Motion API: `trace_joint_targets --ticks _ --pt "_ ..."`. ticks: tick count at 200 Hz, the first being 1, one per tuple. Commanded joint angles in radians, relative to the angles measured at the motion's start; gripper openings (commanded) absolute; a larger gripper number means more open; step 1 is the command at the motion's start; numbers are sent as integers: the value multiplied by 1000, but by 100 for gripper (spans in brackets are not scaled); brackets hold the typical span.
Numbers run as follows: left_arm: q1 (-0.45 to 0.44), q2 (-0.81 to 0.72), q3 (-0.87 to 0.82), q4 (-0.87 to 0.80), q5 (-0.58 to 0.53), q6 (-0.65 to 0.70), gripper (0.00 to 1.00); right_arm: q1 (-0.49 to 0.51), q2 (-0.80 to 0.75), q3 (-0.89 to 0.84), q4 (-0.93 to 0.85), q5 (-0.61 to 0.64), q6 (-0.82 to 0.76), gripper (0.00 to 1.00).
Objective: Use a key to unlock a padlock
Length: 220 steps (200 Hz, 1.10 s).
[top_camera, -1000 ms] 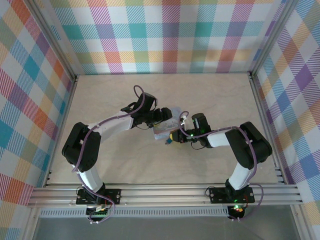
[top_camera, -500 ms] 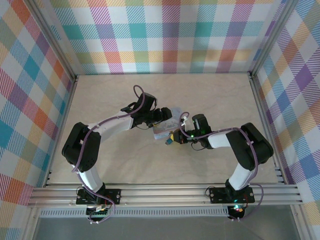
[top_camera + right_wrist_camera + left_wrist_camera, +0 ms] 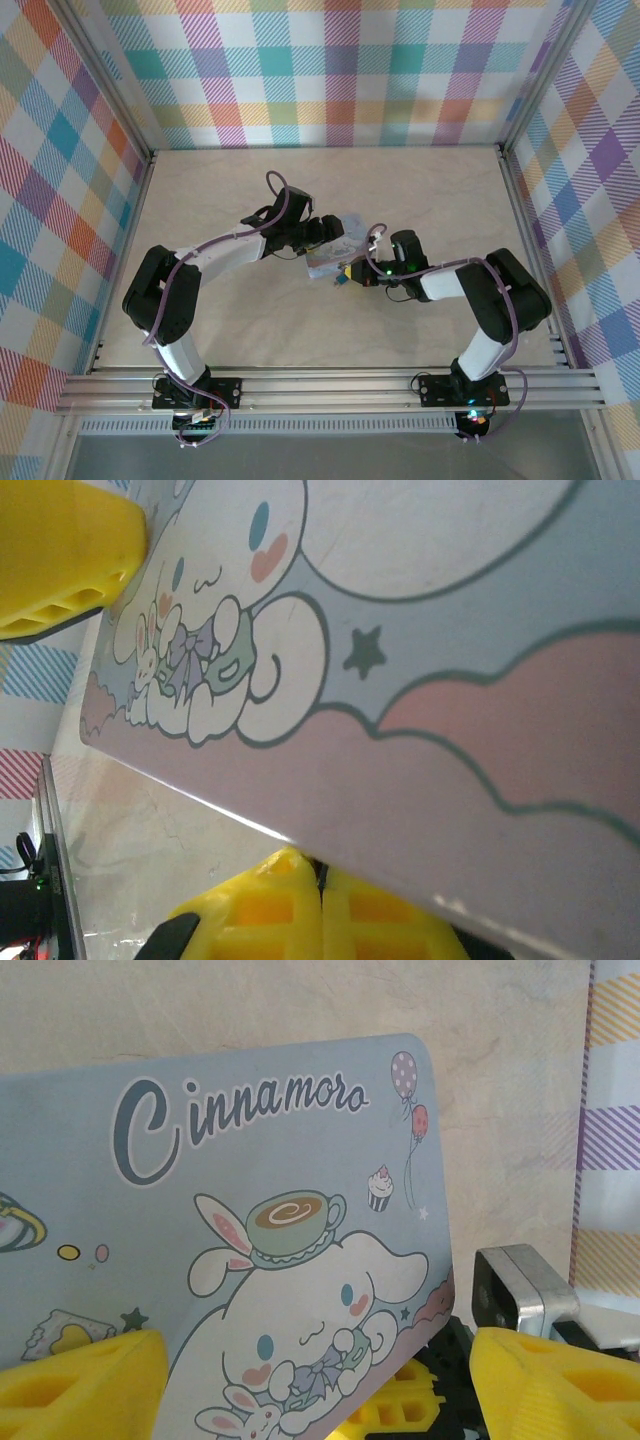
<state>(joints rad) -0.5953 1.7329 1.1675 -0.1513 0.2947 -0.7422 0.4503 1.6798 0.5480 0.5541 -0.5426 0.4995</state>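
The pale blue cartoon-printed tin box (image 3: 330, 256) rests tilted mid-table between my two grippers. The padlock (image 3: 338, 283) is a tiny blue speck at the box's near corner. My left gripper (image 3: 322, 236) is open; its yellow fingers (image 3: 548, 1380) flank the box's lid (image 3: 250, 1210), and the right finger stands apart from the lid's edge. My right gripper (image 3: 322, 885) is shut, its fingertips (image 3: 270, 905) pressed together right under the box's pink edge (image 3: 420, 800). At their seam there is only a dark line. The key is hidden.
The beige tabletop (image 3: 420, 190) lies open behind and to both sides of the box. Metal frame posts and plaid walls (image 3: 330, 70) ring the table. The right arm's wrist (image 3: 403, 250) sits close beside the box.
My right gripper's fingers have come together at the box's near corner. The left arm and the box have stayed where they were.
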Motion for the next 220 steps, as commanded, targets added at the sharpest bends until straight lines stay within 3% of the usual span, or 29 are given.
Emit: trace_joint_targets --ticks 1,132,220 --pt "-11 -4 -43 -68 -12 8 80 -20 -29 -19 69 9 40 6" --pt "5 -62 -16 -61 -2 15 82 -45 -199 -68 -80 63 2 5" --pt "12 -274 -139 53 -60 61 90 -25 -420 -22 -478 85 38 5"
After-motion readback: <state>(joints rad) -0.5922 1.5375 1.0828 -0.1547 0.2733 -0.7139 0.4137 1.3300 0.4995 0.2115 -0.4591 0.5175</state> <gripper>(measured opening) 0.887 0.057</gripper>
